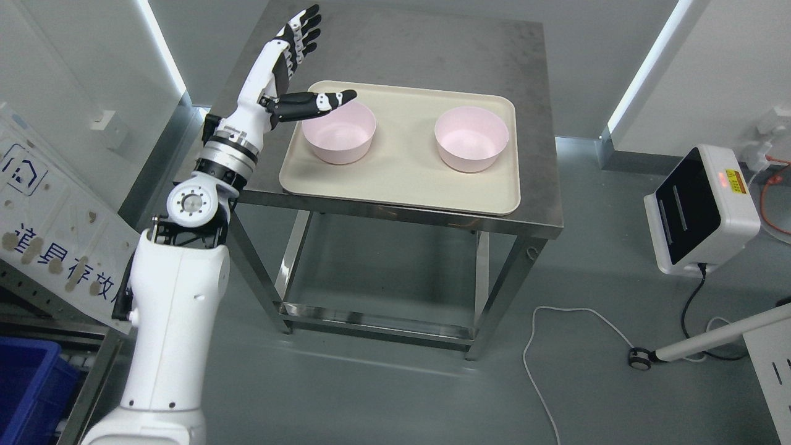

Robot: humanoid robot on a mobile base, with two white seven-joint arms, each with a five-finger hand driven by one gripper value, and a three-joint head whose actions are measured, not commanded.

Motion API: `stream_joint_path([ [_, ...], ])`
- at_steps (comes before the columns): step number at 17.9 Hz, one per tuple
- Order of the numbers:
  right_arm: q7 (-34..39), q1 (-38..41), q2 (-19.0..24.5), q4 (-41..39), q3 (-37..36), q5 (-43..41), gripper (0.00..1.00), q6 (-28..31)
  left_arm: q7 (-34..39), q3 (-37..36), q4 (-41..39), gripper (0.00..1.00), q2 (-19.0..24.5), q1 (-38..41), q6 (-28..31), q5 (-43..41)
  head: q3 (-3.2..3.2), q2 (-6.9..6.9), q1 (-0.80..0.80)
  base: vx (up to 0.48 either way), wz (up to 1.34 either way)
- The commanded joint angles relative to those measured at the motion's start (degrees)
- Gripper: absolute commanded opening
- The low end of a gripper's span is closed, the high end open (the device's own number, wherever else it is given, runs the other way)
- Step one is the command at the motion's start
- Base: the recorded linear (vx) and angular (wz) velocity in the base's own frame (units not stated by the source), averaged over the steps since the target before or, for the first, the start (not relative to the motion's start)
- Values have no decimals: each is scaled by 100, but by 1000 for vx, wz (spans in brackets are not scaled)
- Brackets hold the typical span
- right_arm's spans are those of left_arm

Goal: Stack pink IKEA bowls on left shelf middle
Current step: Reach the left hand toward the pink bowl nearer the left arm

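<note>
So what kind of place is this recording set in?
Likely a robotics test lab: a steel table holding a beige tray with two pink bowls, bare grey floor, a white device with trailing cables.

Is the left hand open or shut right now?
Open: the left hand has fingers spread, thumb over the near pink bowl, holding nothing.

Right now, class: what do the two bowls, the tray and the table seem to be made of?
Pink bowls: probably matte plastic, with smooth, even colour and soft sheen.
Tray: likely plastic or melamine, uniformly beige with a moulded rim.
Table: brushed steel by its look, grey with dull reflections.
</note>
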Motion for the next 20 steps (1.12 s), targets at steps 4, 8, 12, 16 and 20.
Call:
stream_joint_path([
  [4, -14, 167, -100, -193, -62, 0, 100, -7, -1077, -1919, 3201, 98, 530, -2267, 18, -2508, 0, 0, 0, 0, 0],
  [8, -14, 167, -100, -193, -62, 0, 100, 1, -1165, -2404, 4223, 96, 556, -2814, 26, -2595, 0, 0, 0, 0, 0],
  [12, -14, 167, -100, -193, -70, -9, 100, 1, -1683, -2466, 4391, 96, 714, -2674, 18, -2851, 0, 0, 0, 0, 0],
  [16, -14, 167, -100, -193, -62, 0, 100, 1, -1684, -2458, 4400, 92, 828, -2664, 18, -3140, 0, 0, 0, 0, 0],
  [20, -14, 167, -100, -193, -62, 0, 100, 1, -1693, -2475, 4444, 88, 802, -2805, 167, -3211, 0, 0, 0, 0, 0],
])
